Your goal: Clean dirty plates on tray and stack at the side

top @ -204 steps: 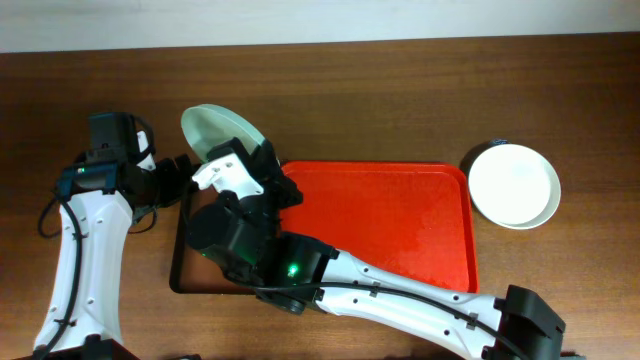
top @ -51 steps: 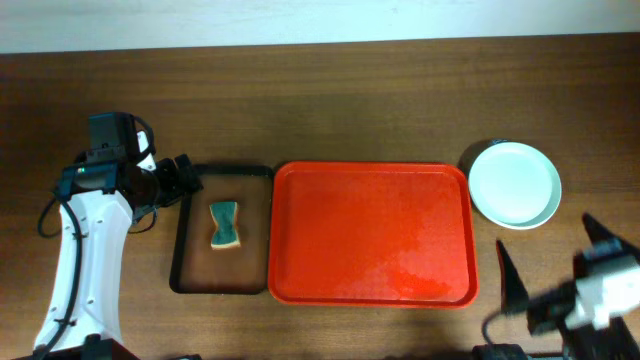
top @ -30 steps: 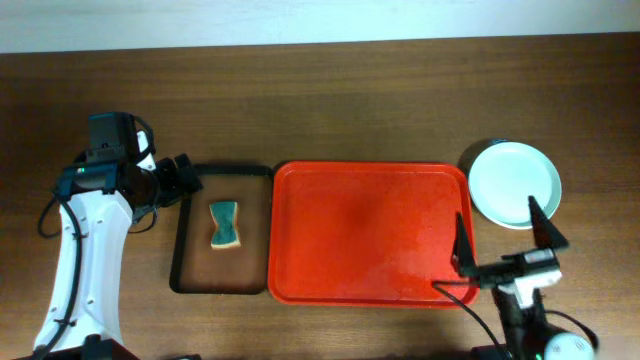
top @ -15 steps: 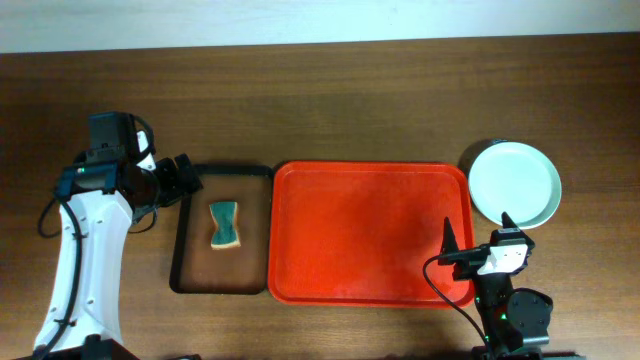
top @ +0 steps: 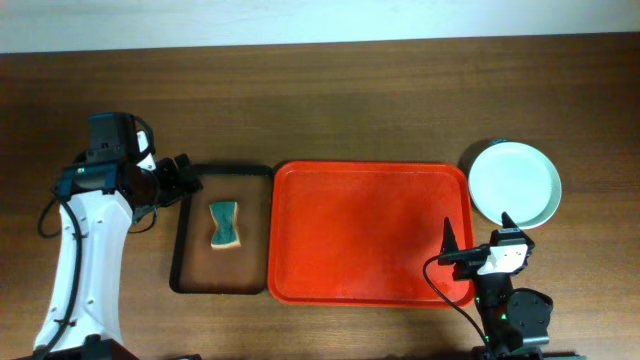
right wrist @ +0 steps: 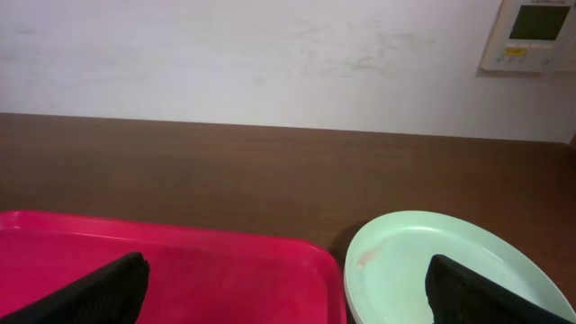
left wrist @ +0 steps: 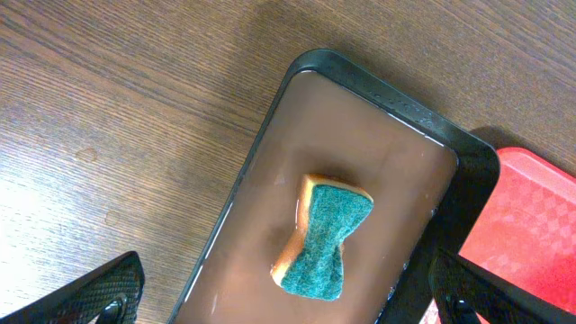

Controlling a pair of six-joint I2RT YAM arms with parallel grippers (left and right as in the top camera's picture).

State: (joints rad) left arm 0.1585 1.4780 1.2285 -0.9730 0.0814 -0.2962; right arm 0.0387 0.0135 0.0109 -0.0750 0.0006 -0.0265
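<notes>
A brown tray (top: 195, 262) with a black rim lies just left of the red tray (top: 370, 235), their rims close together. A green sponge (top: 226, 224) rests in its middle. The left end effector (top: 188, 176) hovers at the brown tray's far left corner, fingers spread wide, holding nothing. The red tray's long axis runs left to right across the tabletop (top: 330, 100). The plates (top: 515, 183) sit stacked just off its far right corner — the top one pale mint, facing up. The right end effector (top: 478, 228) hangs over the near right corner, fingers apart — nothing between them.
</notes>
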